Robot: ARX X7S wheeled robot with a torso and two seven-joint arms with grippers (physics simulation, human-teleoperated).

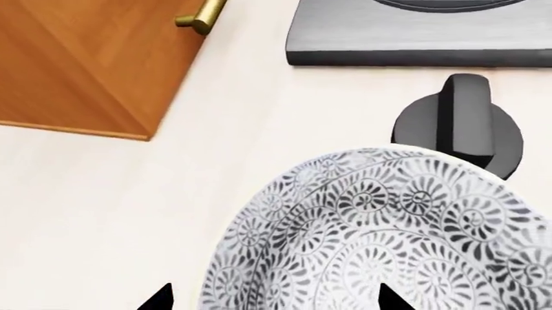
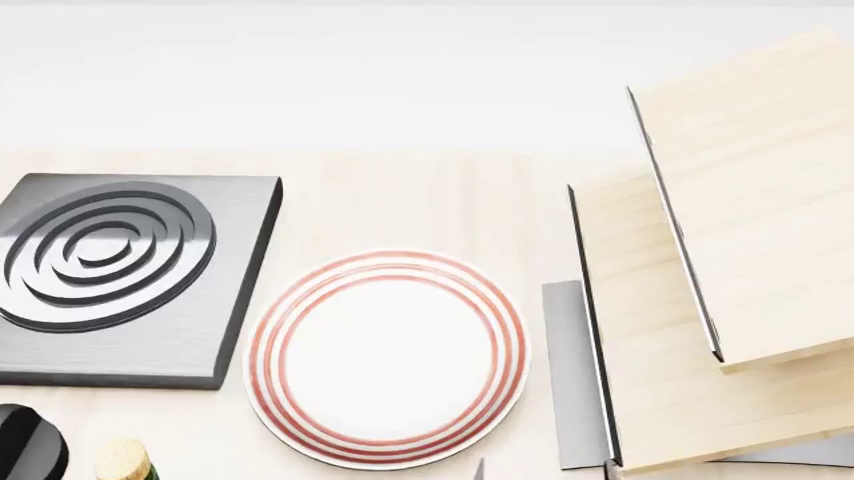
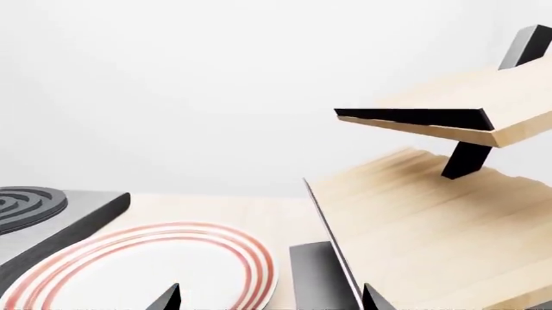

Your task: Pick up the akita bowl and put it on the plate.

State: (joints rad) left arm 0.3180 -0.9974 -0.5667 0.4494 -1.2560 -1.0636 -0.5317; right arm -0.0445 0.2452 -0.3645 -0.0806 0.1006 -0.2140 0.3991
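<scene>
A deep akita bowl [image 1: 379, 236] with grey-black floral pattern sits on a pale bench [image 1: 129, 213], between the left pincer's [image 1: 274, 298] two dark fingertips [image 1: 159, 300]. Beyond it lie a black knob [image 1: 461, 123], a grey burner slab [image 1: 414, 39] and a brass-handled wooden cabinet [image 1: 86, 61].

A grey burner [image 2: 120, 280] sits across the plate from a 2-tier wooden shelf [image 2: 721, 300].

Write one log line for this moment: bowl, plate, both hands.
bowl: on counter near stove knob, not lifted | plate: empty | left hand: open around bowl rim | right hand: open near plate
</scene>
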